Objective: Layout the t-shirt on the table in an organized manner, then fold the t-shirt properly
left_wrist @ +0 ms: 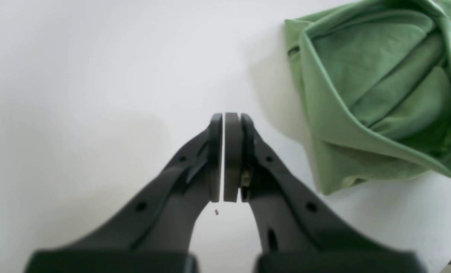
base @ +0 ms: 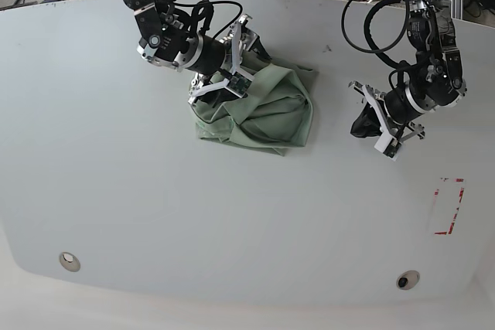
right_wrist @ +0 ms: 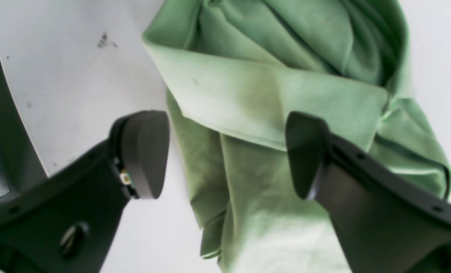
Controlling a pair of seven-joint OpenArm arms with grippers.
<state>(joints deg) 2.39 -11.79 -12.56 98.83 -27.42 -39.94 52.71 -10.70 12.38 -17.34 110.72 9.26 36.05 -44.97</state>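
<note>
The sage-green t-shirt [base: 263, 110] lies crumpled in a heap on the white table [base: 155, 206], left of centre toward the back. My right gripper [base: 240, 67] is open at the heap's upper left edge. In the right wrist view its two fingers straddle a folded band of the t-shirt [right_wrist: 248, 98] without closing on it, the right gripper [right_wrist: 225, 151] well above the cloth. My left gripper [base: 357, 127] is shut and empty, off to the right of the heap. The left wrist view shows the left gripper [left_wrist: 224, 115] pads pressed together over bare table [left_wrist: 96, 76], with the t-shirt [left_wrist: 373, 94] at upper right.
A red tape rectangle [base: 448, 206] marks the table's right side. Two round cable holes [base: 69, 260] [base: 407, 279] sit near the front edge. Cables trail behind the back edge. The curved table edge [right_wrist: 5, 94] and a dark smudge [right_wrist: 104, 40] are close to my right gripper.
</note>
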